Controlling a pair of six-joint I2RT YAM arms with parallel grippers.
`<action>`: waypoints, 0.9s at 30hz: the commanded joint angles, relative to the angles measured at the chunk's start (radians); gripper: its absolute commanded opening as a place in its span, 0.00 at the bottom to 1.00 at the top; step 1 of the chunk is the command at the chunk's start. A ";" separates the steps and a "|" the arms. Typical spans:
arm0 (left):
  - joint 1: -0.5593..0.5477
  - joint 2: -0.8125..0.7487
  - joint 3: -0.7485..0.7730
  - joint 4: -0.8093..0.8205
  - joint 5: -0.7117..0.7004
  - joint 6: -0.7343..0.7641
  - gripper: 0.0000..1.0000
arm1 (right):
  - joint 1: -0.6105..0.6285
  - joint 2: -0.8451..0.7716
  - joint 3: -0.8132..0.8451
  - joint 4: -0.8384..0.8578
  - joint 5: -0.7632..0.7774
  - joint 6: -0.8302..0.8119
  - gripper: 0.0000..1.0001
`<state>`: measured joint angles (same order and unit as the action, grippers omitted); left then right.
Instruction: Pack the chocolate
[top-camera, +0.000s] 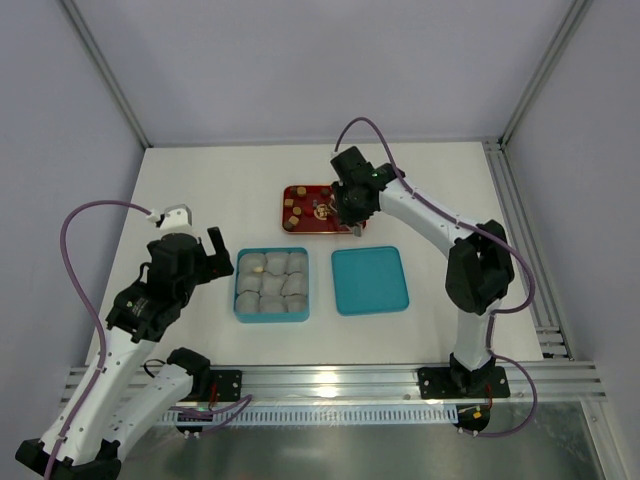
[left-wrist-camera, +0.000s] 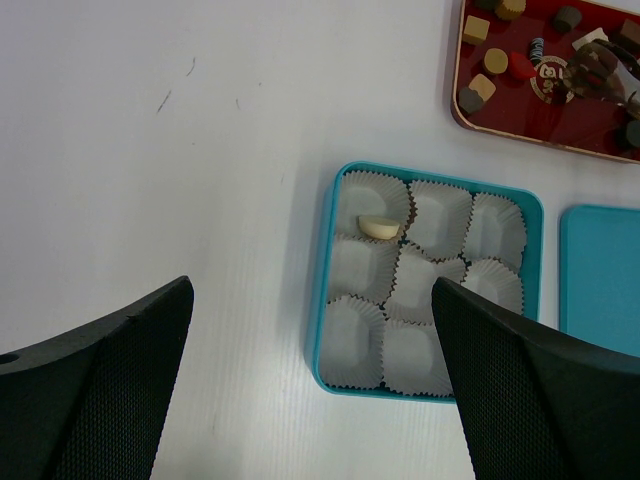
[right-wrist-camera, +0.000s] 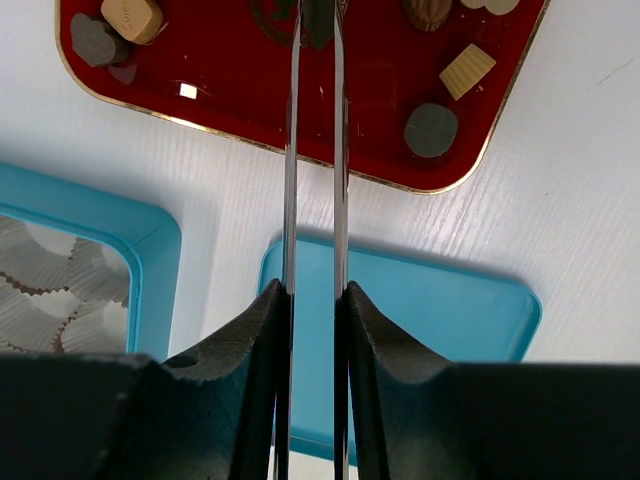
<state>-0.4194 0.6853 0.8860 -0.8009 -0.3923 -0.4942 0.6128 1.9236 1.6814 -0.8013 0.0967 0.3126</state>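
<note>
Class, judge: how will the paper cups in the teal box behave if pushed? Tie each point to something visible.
The paper cups look thin and pleated, so probably very light and easily crumpled. Packed edge to edge in the teal box, they should shift little. The one holding a cream chocolate is likely steadier.

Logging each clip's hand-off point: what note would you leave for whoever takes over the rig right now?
Left gripper: jaws open, empty, hovering left of the box.
Right gripper: shut on tongs, whose tips reach over the tray. I cannot tell if they hold anything.
Done: one cream piece sits in the box's far-left cup. The lid is off and lies right of the box.
Left: eight cups are empty, and the chocolates on the tray have to go in.
</note>
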 joint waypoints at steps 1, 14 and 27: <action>-0.004 -0.003 0.010 0.022 0.001 -0.007 1.00 | -0.002 -0.095 0.011 0.001 -0.008 -0.010 0.29; -0.002 -0.007 0.008 0.020 0.003 -0.006 1.00 | 0.031 -0.179 0.009 -0.038 -0.032 -0.006 0.28; -0.002 -0.007 0.008 0.022 0.007 -0.006 1.00 | 0.246 -0.287 -0.011 -0.104 -0.023 0.057 0.28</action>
<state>-0.4194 0.6853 0.8860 -0.8005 -0.3904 -0.4942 0.8223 1.6848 1.6714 -0.8940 0.0757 0.3408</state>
